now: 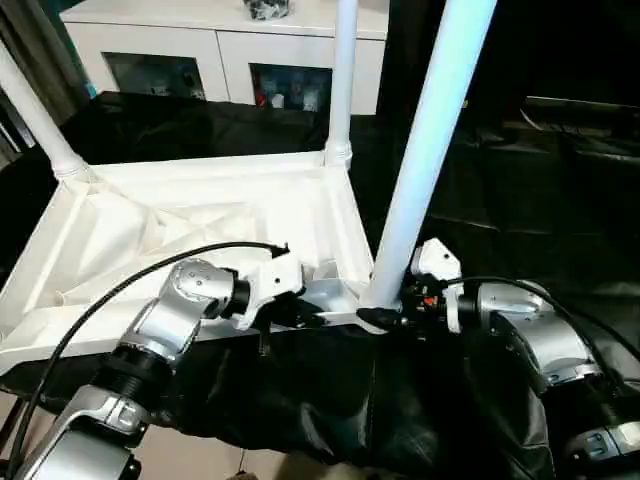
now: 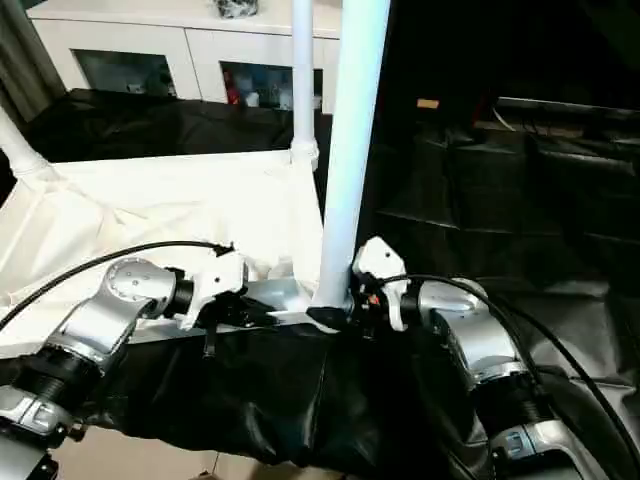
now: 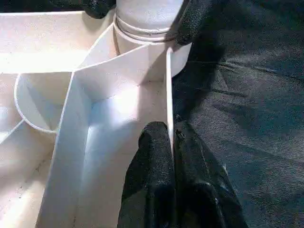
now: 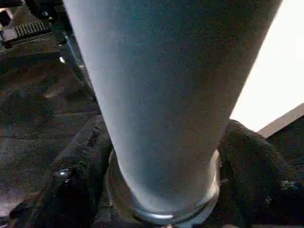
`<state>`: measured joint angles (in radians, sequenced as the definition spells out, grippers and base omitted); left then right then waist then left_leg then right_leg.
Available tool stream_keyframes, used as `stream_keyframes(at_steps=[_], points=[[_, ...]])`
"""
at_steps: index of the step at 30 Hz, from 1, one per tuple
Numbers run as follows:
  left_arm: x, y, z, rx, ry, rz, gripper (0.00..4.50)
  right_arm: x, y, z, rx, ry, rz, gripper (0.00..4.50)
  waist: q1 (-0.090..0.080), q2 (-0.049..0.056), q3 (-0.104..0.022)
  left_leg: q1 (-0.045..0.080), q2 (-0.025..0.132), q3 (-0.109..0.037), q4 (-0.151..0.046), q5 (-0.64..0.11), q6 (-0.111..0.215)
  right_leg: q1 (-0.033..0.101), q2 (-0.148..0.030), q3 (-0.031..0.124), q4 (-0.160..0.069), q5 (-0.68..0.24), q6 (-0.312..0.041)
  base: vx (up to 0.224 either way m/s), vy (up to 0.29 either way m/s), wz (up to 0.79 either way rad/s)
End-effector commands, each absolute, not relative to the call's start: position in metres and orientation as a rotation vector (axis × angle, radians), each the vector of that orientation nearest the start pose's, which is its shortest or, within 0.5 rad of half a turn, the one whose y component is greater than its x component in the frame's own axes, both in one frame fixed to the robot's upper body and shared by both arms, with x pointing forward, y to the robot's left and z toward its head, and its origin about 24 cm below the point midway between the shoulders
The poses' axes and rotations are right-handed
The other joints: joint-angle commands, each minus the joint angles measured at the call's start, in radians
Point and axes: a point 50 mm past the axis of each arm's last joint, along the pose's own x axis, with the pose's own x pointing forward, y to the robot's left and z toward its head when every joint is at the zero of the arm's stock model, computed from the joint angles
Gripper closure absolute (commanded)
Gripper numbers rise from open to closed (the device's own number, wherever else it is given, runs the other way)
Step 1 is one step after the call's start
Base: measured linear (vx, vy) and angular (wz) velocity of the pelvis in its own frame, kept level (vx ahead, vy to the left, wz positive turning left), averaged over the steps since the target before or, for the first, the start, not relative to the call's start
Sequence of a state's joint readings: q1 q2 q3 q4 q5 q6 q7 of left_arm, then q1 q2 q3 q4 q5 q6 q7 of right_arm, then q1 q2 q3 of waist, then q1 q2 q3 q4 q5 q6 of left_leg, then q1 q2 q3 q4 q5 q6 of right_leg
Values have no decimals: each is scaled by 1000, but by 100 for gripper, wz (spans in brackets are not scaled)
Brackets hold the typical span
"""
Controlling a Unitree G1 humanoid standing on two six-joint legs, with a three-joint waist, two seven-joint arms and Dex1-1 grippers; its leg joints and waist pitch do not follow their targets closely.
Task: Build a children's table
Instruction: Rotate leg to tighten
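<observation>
While the tabletop (image 1: 190,230) lies underside-up on the black-draped table (image 1: 520,200), the head views show three legs rising from its corner sockets: one at ten o'clock (image 1: 40,125), one at twelve (image 1: 342,80), and the near leg (image 1: 425,150) standing at the four o'clock corner. The left gripper (image 1: 318,318) rests on the near rim, likely to steady the top while the leg is seated.

From the left wrist, its fingers (image 3: 154,180) are clenched on the thin rim wall (image 3: 168,95), with the socket collar (image 3: 147,23) at twelve o'clock.

From the right wrist, the right gripper (image 4: 161,190) has a black finger (image 4: 76,171) on either side of the leg's base (image 4: 164,209) — flanking it, perhaps guiding it home; whether it is clamped I cannot tell.

No brand, label or writing is readable anywhere.
</observation>
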<state>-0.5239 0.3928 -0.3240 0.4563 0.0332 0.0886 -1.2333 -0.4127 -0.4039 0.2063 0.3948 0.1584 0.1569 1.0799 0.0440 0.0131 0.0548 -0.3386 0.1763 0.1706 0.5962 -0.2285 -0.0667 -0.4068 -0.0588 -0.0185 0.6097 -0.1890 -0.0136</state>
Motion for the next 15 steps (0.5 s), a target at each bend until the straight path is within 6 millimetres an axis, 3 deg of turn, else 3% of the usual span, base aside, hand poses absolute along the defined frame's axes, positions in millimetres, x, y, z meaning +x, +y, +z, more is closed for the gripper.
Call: stream_keyframes(at_steps=[1, 6, 14, 15], points=[[296, 124, 49, 432, 416, -1453, 450, 296, -148, 48, -203, 342, 1201, 128, 4, -16, -64, -11, 43, -4, -59, -50, 98, 62, -70, 34, -58, -75, -287, 0, 0, 0], [297, 126, 50, 433, 421, -1450, 450, 297, -147, 46, -196, 343, 1211, 170, 5, -16, -65, -12, 42, -5, -59, -41, 98, 63, -70, 34, -55, -65, -287, 0, 0, 0], [299, 125, 48, 431, 426, -1433, 450, 293, -145, 40, -176, 358, 1224, 185, 4, -15, -65, -12, 41, -4, -58, -42, 97, 63, -69, 34, -56, -69, -285, 0, 0, 0], [301, 124, 49, 432, 424, -1413, 450, 293, -145, 39, -162, 357, 1211, 185, 4, -10, -65, -12, 41, -5, -58, -44, 96, 63, -69, 33, -56, -69, -285, 0, 0, 0]])
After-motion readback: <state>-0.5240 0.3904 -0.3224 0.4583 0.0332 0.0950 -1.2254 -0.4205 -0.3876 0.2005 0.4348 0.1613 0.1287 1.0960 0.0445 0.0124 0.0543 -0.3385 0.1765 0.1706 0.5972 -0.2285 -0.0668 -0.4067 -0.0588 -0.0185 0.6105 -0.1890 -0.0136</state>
